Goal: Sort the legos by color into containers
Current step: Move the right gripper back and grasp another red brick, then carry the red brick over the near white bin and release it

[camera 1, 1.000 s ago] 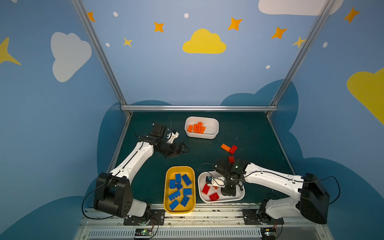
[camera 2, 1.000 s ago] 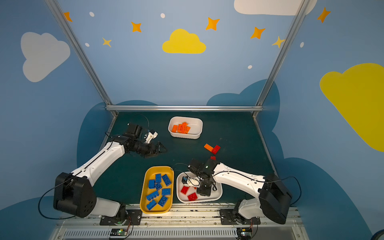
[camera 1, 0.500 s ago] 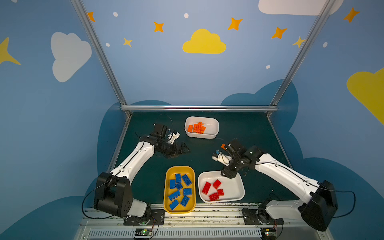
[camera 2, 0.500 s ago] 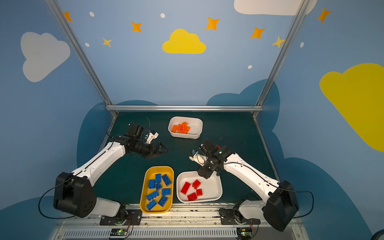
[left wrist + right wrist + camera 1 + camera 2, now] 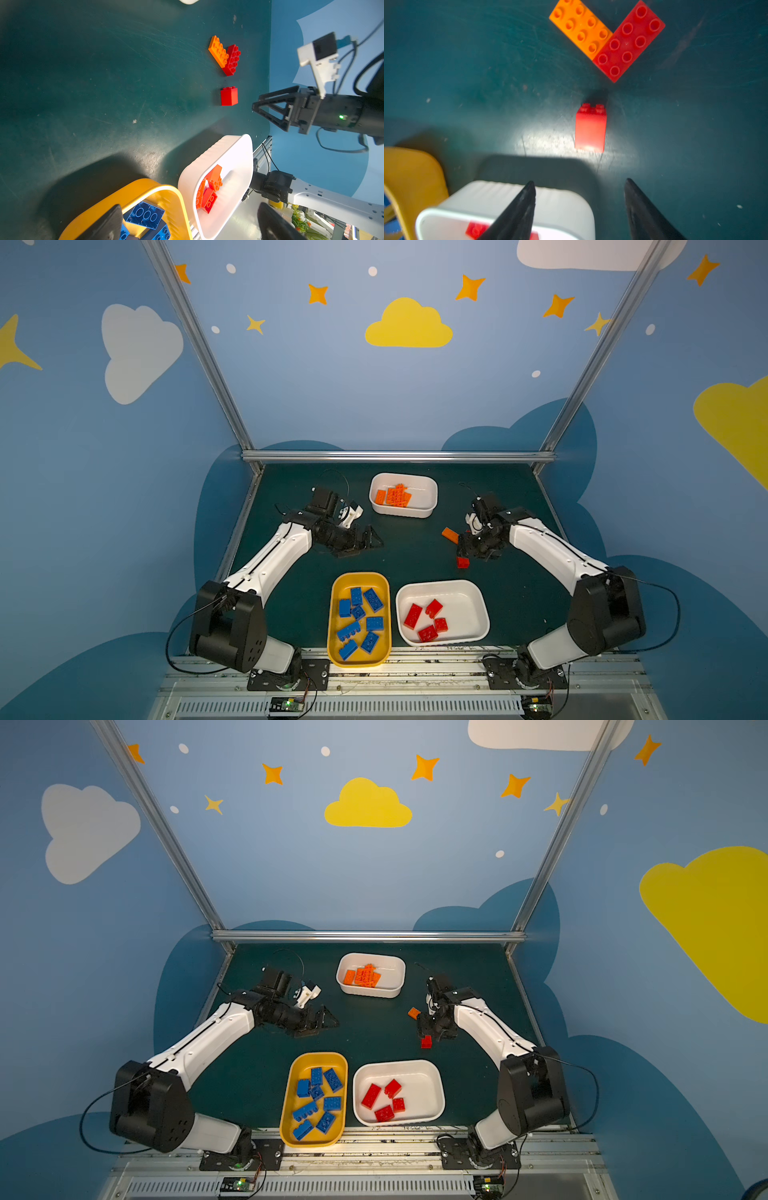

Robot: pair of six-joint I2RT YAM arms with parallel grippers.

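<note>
Plainly the next pick belongs to the right arm. In both top views the right gripper (image 5: 465, 545) hangs right of centre over the dark mat (image 5: 415, 556), fingers apart at a middling width and holding nothing. A small red brick (image 5: 462, 561) lies on the mat just below it in the frame, between the gripper and the wide white tub (image 5: 440, 583) at lower centre.

The right wrist view shows that brick (image 5: 590, 128) ahead of the fingertips and inside the line of their gap. It seems to lie on its side, one smooth glossy face up and its studs pointing away from the gripper. Its long axis then runs along the reach, so the fingers would close across its short width.

Beyond it, an orange plate (image 5: 581, 27) and a red plate (image 5: 629, 41) lie flat, studs up, touching at one end to make a V.

The left gripper (image 5: 370, 540) rests left of centre, fingers wide and empty, well apart from all three loose pieces.

All the bricks are hard, shiny plastic. The wide tub holds four red ones. The yellow tub (image 5: 360, 575) beside it holds blue ones, and the smaller white tub (image 5: 424, 499) at upper centre holds orange ones.
</note>
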